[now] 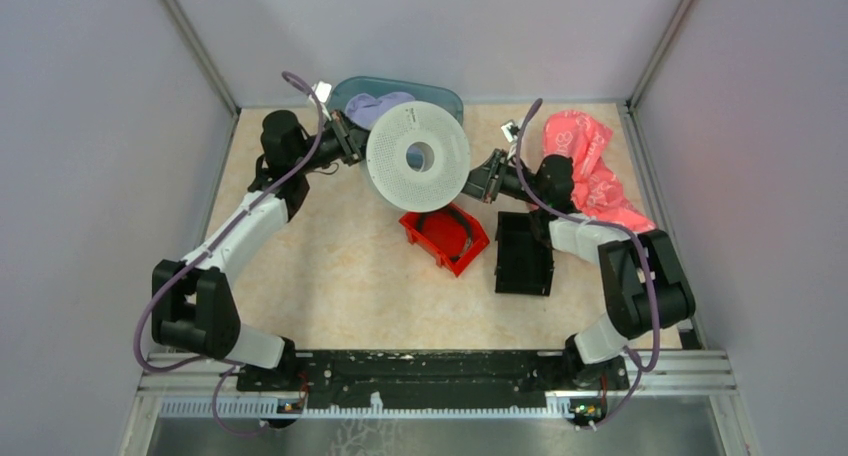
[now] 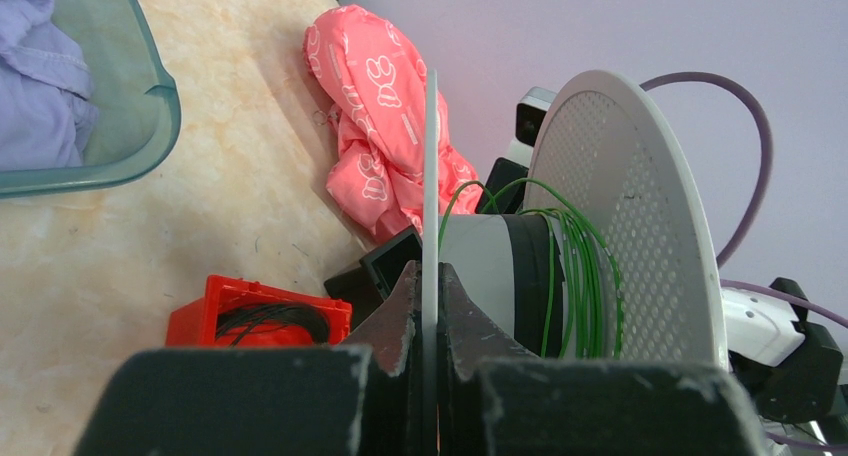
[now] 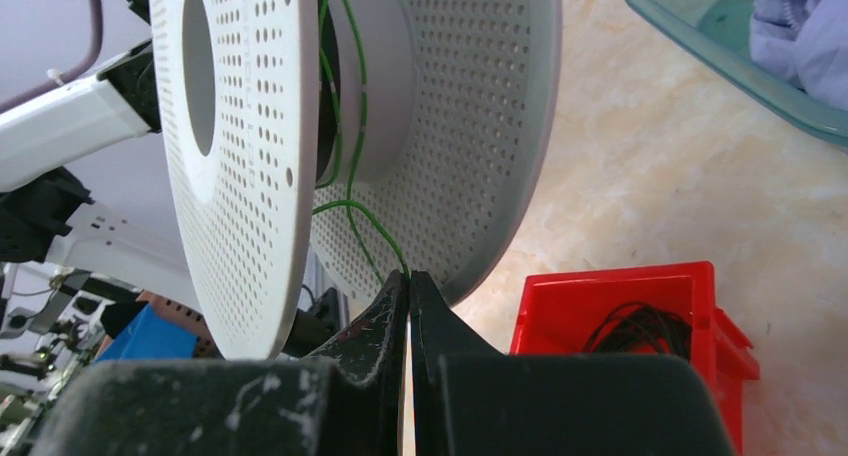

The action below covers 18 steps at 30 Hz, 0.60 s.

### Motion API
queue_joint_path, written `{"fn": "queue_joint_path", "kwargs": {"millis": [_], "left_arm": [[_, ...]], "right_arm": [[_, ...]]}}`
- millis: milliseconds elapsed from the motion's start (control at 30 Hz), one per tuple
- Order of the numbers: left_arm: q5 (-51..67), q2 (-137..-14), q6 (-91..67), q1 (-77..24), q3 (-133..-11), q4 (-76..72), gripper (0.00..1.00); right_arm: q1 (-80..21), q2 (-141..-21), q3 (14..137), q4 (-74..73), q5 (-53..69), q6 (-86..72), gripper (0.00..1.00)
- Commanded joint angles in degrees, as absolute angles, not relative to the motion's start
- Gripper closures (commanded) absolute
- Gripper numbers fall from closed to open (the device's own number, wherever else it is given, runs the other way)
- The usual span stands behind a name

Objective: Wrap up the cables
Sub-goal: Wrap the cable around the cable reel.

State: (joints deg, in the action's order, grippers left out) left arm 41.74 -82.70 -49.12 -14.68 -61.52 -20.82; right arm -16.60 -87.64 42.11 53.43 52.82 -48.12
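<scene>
A white perforated spool [image 1: 417, 156] is held in the air above the table's back middle. My left gripper [image 2: 431, 281] is shut on the rim of one of the spool's flanges [image 2: 431, 176]. Thin green wire [image 2: 575, 266] is wound round the spool's grey hub. My right gripper [image 3: 408, 281] is shut on the loose end of the green wire [image 3: 375, 231], which runs from the hub between the two flanges [image 3: 250, 156]. In the top view my left gripper [image 1: 350, 141] is at the spool's left and my right gripper [image 1: 485, 181] at its right. No yellow or orange wire shows.
A red bin [image 1: 445, 238] holding a coil of black cable lies under the spool. A black tray [image 1: 523, 253] stands to its right. A pink cloth [image 1: 590, 166] lies at the back right. A teal tub [image 1: 440, 98] with purple cloth is at the back.
</scene>
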Motion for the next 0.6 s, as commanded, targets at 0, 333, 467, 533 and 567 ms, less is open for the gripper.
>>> {"fn": "queue_joint_path", "kwargs": {"millis": [0,333,467,533,567], "left_arm": [[44.0,-82.9,-52.8,-14.8,-61.0,-28.2,1.00],[44.7,-83.8,-56.3,-14.9,-59.5,-32.0,1.00],[45.0,-83.8,-57.0,-14.8,-59.4,-32.6,1.00],[45.1,-83.9,-57.1,-14.8,-59.3,-32.8,1.00],[45.2,-83.9,-57.1,-14.8,-59.4,-32.8,1.00]], "right_arm": [[-17.9,-88.9,43.5,66.3,52.6,-54.0,1.00],[-19.8,-93.4,42.3,77.8,50.0,-60.3,1.00],[-19.7,-92.6,41.0,75.9,48.8,-58.0,1.00],[-19.3,-91.9,40.7,73.8,48.0,-56.8,0.96],[-19.1,-91.4,40.6,72.6,47.7,-56.2,0.94]]}}
